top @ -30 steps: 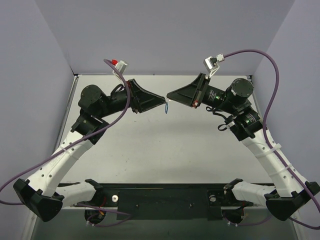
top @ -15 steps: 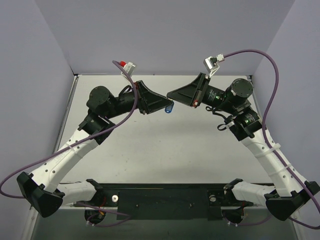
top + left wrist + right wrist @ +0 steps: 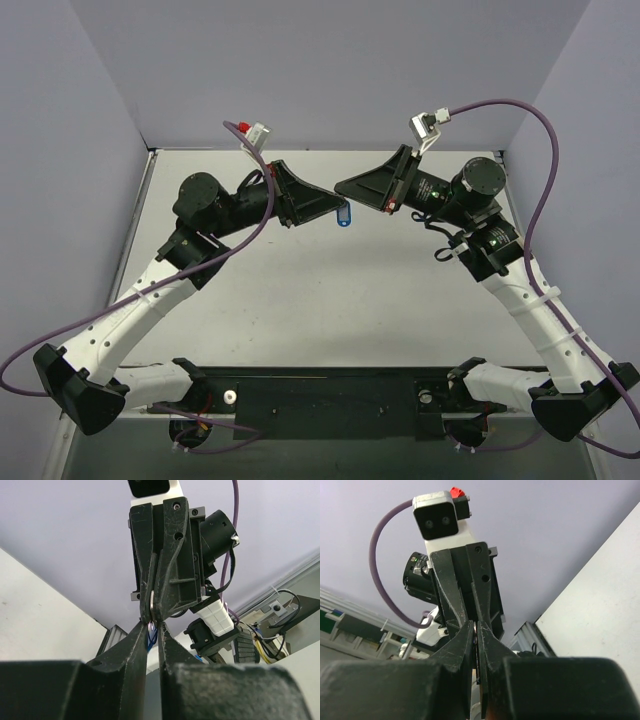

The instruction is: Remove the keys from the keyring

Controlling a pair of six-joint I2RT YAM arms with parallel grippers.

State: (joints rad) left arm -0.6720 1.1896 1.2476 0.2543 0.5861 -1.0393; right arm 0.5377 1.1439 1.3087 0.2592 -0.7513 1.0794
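Left gripper [image 3: 333, 207]: pinching keyring [image 3: 150, 634], blue tag [image 3: 343, 216] dangling | Right gripper [image 3: 338, 188]: clamped on silver piece [image 3: 151, 601] | tips touching

The top camera looked down from above and behind, well back, taking in both arms whole with their bases along the bottom edge, the table [image 3: 330, 300] in the middle and the back wall [image 3: 330, 70] beyond. The left wrist camera sat close behind the left gripper [image 3: 151, 628], facing along its fingers and upward, so the right gripper [image 3: 152, 614] stood near and head-on against the wall. The right wrist camera looked the opposite way along its own fingers, very near, with the left gripper and its camera facing back. All three views shared the spot above the table where the two grippers' tips met
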